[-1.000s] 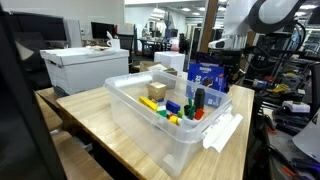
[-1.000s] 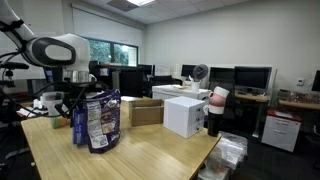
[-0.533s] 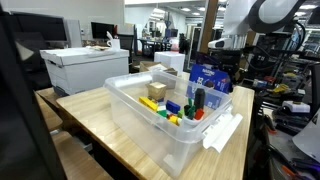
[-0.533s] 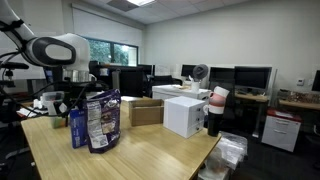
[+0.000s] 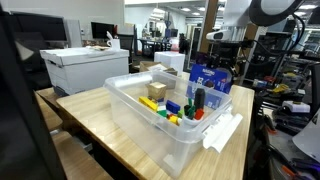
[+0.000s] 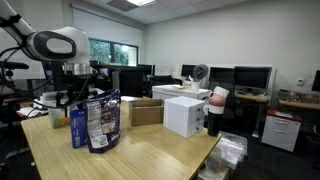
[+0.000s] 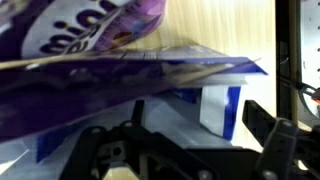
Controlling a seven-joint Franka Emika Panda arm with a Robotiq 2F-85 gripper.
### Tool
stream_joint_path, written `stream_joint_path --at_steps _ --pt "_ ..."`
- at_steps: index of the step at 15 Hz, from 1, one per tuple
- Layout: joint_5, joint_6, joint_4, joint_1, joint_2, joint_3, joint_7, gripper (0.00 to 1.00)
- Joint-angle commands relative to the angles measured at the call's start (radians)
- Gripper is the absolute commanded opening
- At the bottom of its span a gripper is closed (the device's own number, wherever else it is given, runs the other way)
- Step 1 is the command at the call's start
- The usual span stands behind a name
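The gripper (image 7: 185,140) is lifting clear of the bag (image 6: 97,120), jaws wide open and empty. The bag is standing released near a table (image 6: 150,152) corner.

- We take this for an open-plan office that doubles as a robot lab: in an exterior view, well away from the claw (image 6: 78,95), dark monitors (image 6: 250,77) line the desks (image 6: 292,101).
- A desk fan (image 6: 200,72) stands among those screens, far off to the claw's side.
- Behind the claw we see a wide window (image 6: 112,50) with a blind.
- In an exterior view, rows of workstations (image 5: 160,42) stretch beyond the claw under ceiling lights (image 5: 163,12).
- Close behind the claw, cables (image 5: 287,102) hang from lab gear.
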Motion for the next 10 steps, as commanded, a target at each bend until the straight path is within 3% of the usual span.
stream_joint_path --at_steps 1,10 --pt "-0.006 -0.038 0.006 -0.009 -0.117 0.043 0.048 1.0" --pt "0.016 -0.027 0.018 0.029 -0.277 0.061 0.118 1.0"
